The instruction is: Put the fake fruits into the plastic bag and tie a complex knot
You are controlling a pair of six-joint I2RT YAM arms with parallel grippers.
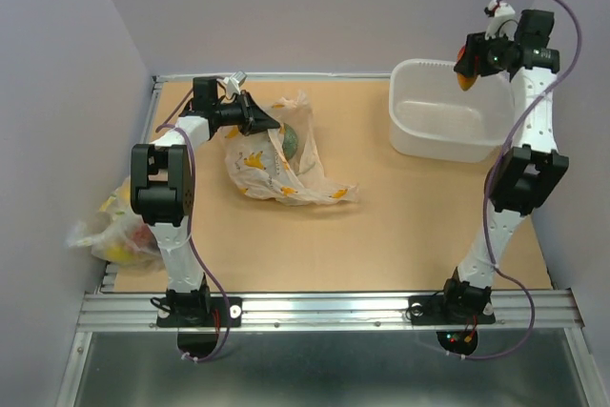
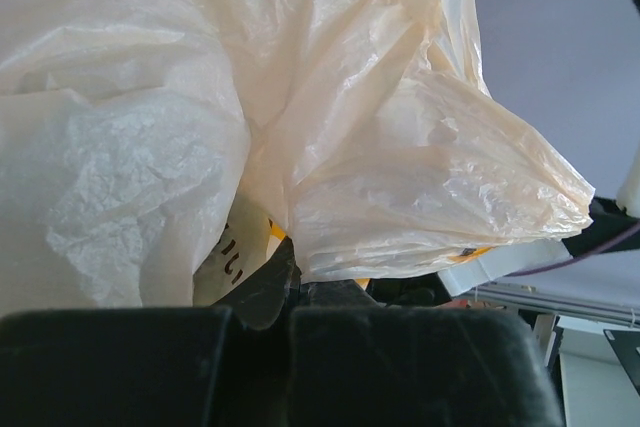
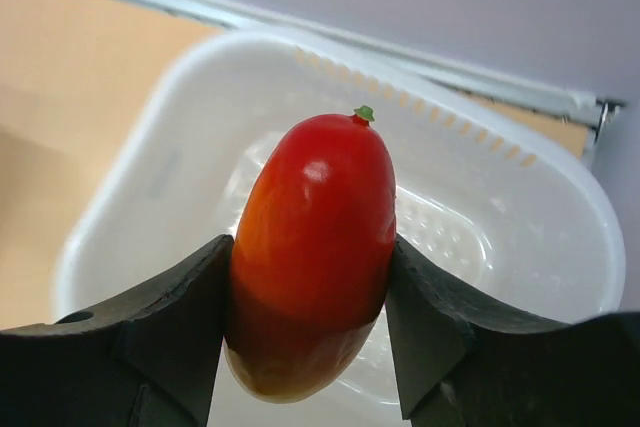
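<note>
Right end effector point(image 3: 310, 282) around red fruit point(image 3: 312, 217)

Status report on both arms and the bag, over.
Left gripper shut on plastic bag edge. Right gripper holds red fruit above white tub. Nothing blocks the way.

I see the plastic bag point(image 2: 420, 177) as thin, crinkly, translucent film; the fake fruit point(image 3: 312, 247) smooth and glossy; the tub point(image 3: 500, 197) matt white plastic; my table point(image 1: 381, 235) matt tan board.
</note>
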